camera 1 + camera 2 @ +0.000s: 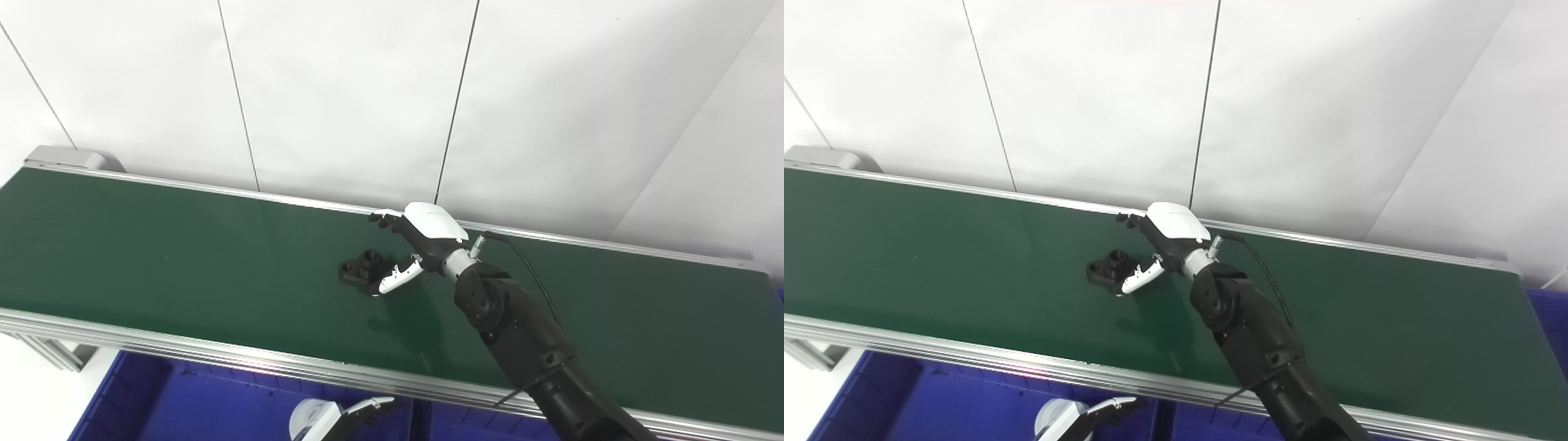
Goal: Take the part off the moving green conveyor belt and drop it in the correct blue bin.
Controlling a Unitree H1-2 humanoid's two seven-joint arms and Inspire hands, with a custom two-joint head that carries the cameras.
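A small black part (362,267) with a raised round boss lies on the green conveyor belt (153,245) near its middle. My right hand (416,242) reaches over the belt from the right, just right of the part. It is open: the fingers (384,218) stretch out beyond the part towards the far rail, and the white thumb (395,278) lies against the part's right side. It also shows in the right eye view (1164,236). My left hand (340,418) hangs low at the bottom edge, over a blue bin (184,398), fingers apart and empty, partly cut off.
Aluminium rails (245,358) edge the belt front and back. A second blue bin (471,425) sits right of a divider below the front rail. Another blue bin edge (1546,303) shows at the belt's far right end. A white panelled wall (367,92) stands behind.
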